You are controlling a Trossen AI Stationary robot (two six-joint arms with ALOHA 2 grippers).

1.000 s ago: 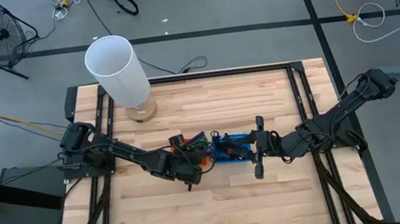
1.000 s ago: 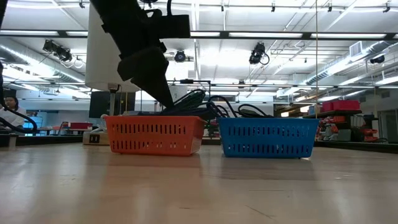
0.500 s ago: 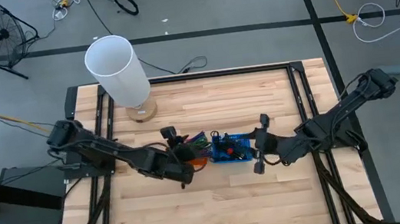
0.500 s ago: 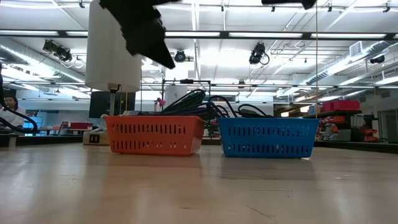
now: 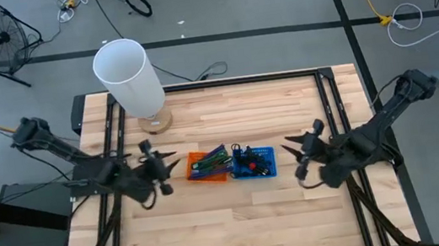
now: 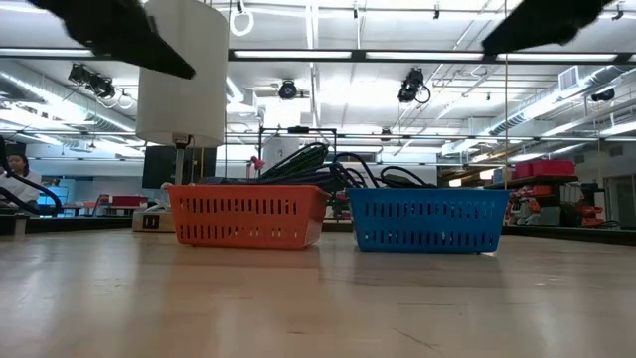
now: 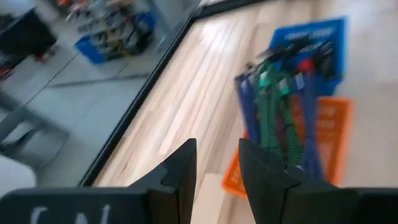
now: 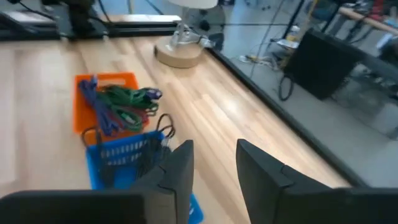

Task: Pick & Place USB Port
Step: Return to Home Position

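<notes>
An orange basket (image 5: 208, 164) and a blue basket (image 5: 254, 163) stand side by side at the table's middle, both resting on their bottoms (image 6: 246, 216) (image 6: 425, 219). Blue and green cables (image 7: 283, 106) fill the orange one; black cables with a red piece (image 5: 251, 166) lie in the blue one. I cannot pick out a single USB port among them. My left gripper (image 5: 164, 164) (image 7: 217, 149) hovers left of the orange basket, open and empty. My right gripper (image 5: 296, 157) (image 8: 214, 149) hovers right of the blue basket, open and empty. Both point slantwise down toward the baskets.
A lamp with a tall white shade (image 5: 122, 72) stands on a round wooden base (image 5: 155, 121) at the far left. Black rails (image 5: 110, 129) run along the table's edges. Bare wood (image 5: 233, 223) lies near the front edge. A person (image 6: 15, 174) sits far behind.
My left gripper has risen from beside the orange basket and drawn back toward the table's left edge, tipping from steeply down to a shallower slant. My right gripper has drawn back from the blue basket toward the right edge and turned about its wrist. The baskets have stayed put.
</notes>
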